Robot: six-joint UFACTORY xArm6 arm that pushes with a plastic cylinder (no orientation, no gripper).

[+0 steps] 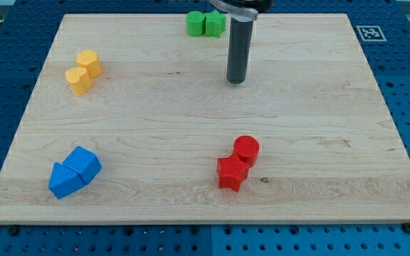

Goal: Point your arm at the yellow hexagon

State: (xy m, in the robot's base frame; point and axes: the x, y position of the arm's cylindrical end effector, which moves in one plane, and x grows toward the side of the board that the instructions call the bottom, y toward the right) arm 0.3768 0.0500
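My tip rests well right of two yellow blocks.

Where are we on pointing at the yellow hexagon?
Nothing looks done yet. My tip sits near the view's top centre, just below the green blocks, touching no block. Left: cross the board to the yellow blocks at the view's upper left; which one is the hexagon is hard to tell.

We can't see the rod's upper part, it's cut off at the view's top, and it stands just right of the green blocks.
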